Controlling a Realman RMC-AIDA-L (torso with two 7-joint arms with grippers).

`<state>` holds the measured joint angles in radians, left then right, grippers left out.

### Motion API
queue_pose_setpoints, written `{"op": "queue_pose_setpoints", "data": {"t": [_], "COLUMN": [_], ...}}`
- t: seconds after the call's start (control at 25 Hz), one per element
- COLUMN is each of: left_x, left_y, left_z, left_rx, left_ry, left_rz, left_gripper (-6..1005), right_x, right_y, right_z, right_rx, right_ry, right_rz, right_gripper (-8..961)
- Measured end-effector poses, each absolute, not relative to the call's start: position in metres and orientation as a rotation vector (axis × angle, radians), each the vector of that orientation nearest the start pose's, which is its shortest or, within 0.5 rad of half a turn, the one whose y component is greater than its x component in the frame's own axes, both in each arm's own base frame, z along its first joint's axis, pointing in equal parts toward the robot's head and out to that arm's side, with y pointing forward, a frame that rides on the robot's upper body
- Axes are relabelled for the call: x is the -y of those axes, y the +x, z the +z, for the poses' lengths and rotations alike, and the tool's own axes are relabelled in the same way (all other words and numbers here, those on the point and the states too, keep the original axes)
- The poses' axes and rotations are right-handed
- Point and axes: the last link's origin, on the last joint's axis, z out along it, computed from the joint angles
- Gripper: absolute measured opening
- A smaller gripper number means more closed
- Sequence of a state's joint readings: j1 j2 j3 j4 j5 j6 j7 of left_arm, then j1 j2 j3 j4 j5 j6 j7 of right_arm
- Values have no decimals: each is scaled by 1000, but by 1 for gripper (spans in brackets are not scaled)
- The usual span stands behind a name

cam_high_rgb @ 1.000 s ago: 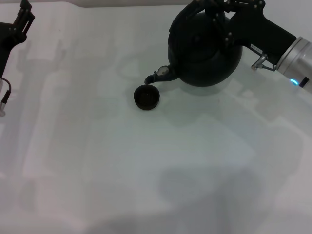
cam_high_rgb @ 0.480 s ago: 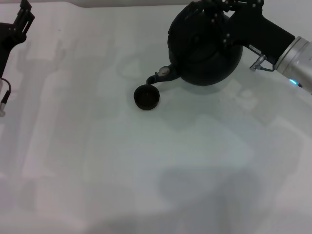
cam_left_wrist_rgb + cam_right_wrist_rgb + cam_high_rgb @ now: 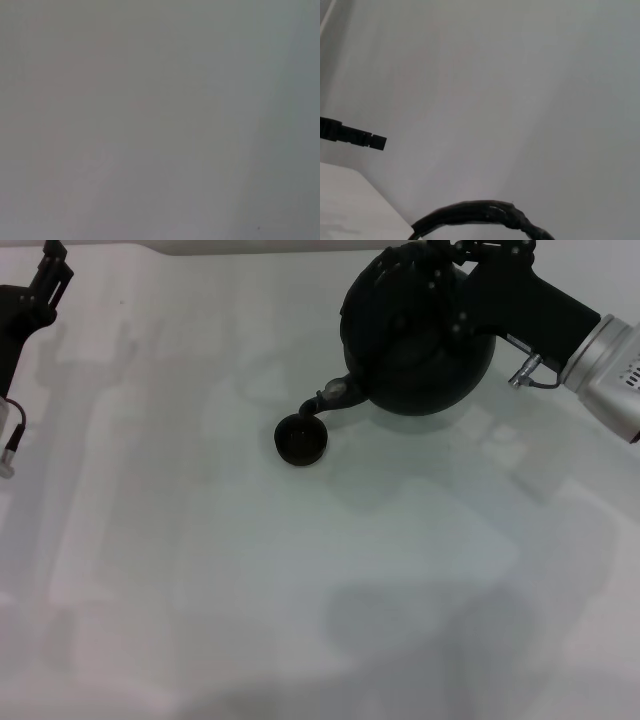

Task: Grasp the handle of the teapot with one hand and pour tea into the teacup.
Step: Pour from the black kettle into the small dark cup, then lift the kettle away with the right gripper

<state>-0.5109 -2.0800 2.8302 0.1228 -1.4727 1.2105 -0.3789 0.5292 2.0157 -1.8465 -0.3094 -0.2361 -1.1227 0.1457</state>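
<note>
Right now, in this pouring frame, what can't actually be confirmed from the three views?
- Tea stream: head view, too small and dark where the teapot spout meets the teacup.
- Cup's fill level: head view, interior too dark.
- Right gripper on the handle: black on black, partly cut off by the top edge.
- Left gripper: cut off at the head view's corner; left wrist view shows only blank surface.
</note>
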Motion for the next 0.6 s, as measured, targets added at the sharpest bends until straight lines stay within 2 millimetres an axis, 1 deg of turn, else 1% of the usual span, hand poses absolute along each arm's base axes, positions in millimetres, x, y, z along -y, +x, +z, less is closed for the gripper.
{"op": "queue_pose_setpoints", "data": {"t": [0.6], "left_x": [-341], "left_y": [-322], "left_z": [-11], "left_rx": [741], "left_ry": [-1500], "left_rz": [-898], "left_gripper": [876], "right_x": [-360], "right_y": [245], "right_z": [-41], "right_rx": [150], "right_ry": [-2132], "right_rz": [651], "right_gripper": [143]}}
